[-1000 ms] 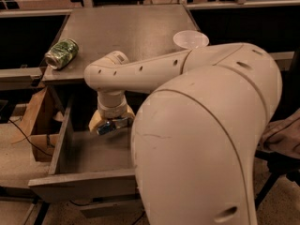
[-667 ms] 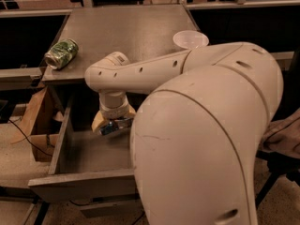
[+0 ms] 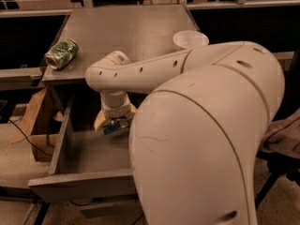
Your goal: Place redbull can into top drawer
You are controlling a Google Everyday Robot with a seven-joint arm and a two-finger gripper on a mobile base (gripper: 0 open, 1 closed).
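Down inside the open top drawer (image 3: 84,184) with the gripper (image 3: 114,125), letting go of the redbull can (image 3: 111,128), just above the drawer floor, towards its back. Up on the bench (image 3: 126,27): green can (image 3: 61,54) on its side by the left edge, white cup (image 3: 190,39) by the right edge.

You look down from close behind the arm (image 3: 140,71) toward the table (image 3: 122,27) at 12 o'clock, gripper (image 3: 115,125) at 8 over the drawer (image 3: 79,184).

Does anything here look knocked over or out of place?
Yes: the green can lies tipped on its side at the table's left edge. The pincer hangs over the open top drawer, letting go of the redbull can.
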